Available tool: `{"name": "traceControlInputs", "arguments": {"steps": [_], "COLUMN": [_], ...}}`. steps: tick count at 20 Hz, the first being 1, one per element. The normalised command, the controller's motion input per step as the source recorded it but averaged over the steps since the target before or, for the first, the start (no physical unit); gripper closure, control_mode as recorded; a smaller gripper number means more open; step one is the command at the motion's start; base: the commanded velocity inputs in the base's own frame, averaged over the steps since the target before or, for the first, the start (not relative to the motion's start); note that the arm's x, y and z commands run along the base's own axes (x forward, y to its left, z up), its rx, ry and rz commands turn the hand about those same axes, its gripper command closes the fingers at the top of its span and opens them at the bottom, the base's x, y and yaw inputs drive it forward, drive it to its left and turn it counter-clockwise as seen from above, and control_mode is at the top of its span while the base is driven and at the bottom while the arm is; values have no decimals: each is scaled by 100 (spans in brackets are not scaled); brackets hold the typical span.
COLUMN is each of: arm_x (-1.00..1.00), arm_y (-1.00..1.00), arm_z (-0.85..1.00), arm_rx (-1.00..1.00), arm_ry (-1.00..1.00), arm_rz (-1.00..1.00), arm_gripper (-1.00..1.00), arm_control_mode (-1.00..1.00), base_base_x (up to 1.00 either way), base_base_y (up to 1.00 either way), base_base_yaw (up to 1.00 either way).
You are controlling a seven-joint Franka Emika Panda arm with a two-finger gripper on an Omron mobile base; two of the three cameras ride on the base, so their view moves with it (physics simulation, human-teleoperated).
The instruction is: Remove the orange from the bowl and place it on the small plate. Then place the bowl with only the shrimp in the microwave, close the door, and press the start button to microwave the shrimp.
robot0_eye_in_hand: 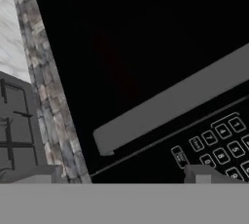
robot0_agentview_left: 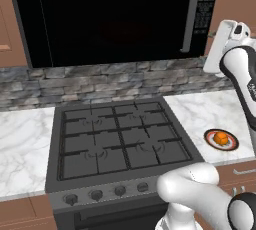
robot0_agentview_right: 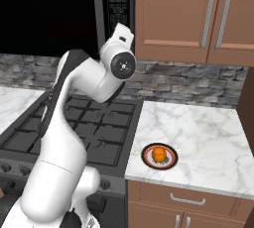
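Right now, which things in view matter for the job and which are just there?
Job: round orange fruit on small red-rimmed plate; black microwave, its dark glass door shut, grey handle, keypad; open gripper.
Just there: black gas stove, marble counter, brown cabinets.

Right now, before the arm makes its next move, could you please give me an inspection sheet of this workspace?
Surface: white marble counter on both sides of a black gas stove.
Job's things: orange sits on the small plate, on the counter to the right of the stove. Microwave is above the stove and its door is closed; bowl and shrimp cannot be made out behind the dark glass.
Clutter: nothing seen.
Grippers: gripper is open and holds nothing, facing the door handle and keypad.
Cables: nothing seen.
Surroundings: stone backsplash, brown cabinets above and below the counter.
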Motion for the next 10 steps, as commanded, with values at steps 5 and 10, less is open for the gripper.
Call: {"name": "traceControlInputs", "arguments": {"steps": [5,10], "arm_x": [39,33], "arm_y": [-8,-2], "arm_z": [0,-2], "arm_rx": [0,0], "arm_ry": [0,0], "arm_rz": [0,0], "arm_gripper": [-100,-100], "arm_control_mode": [-100,-100], "base_base_x": [0,0], "base_base_y": [0,0], "base_base_yaw": [0,0]}}
